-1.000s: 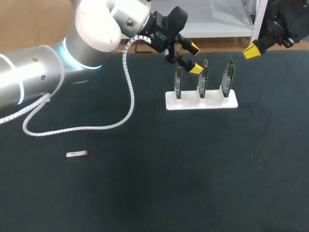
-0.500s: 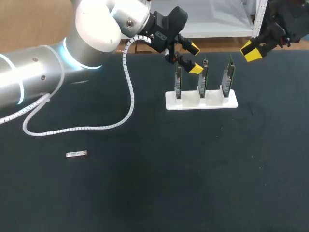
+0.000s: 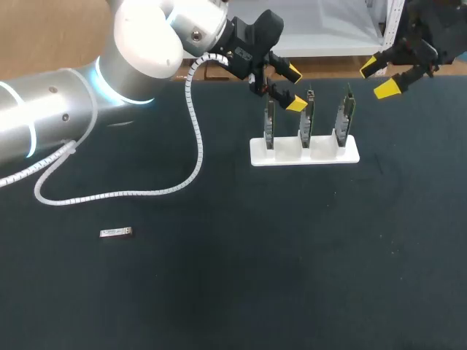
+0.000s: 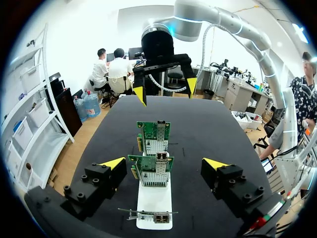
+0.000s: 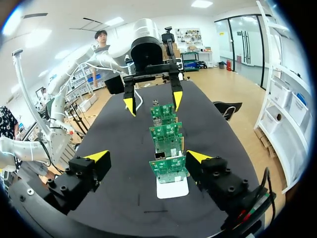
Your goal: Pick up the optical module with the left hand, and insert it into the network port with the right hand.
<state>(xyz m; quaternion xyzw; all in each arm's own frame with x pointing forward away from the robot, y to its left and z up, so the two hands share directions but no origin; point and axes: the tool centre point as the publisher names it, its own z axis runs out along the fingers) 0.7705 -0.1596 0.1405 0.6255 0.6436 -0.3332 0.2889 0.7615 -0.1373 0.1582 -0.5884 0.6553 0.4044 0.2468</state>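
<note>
head, module (image 3: 115, 232): lying flat on the table (image 3: 219, 292), out on the left side, well apart from both grippers
head, stand (image 3: 304, 151): white, three cards (image 3: 307, 117) upright in a row
head, left gripper (image 3: 292, 87): fingers spread wide, holding nothing, up by the stand's left end
head, right gripper (image 3: 379, 78): spread wide too, holding nothing, past the stand's right end near the table's far edge
left wrist, left gripper (image 4: 164, 163): yellow tips wide on either side of the cards (image 4: 151, 170), not touching; right gripper (image 4: 165, 90) faces it from the far end
right wrist, right gripper (image 5: 147, 156): same deal from the other end, tips wide apart, cards (image 5: 169, 168) ahead, left gripper (image 5: 153, 102) beyond them
</note>
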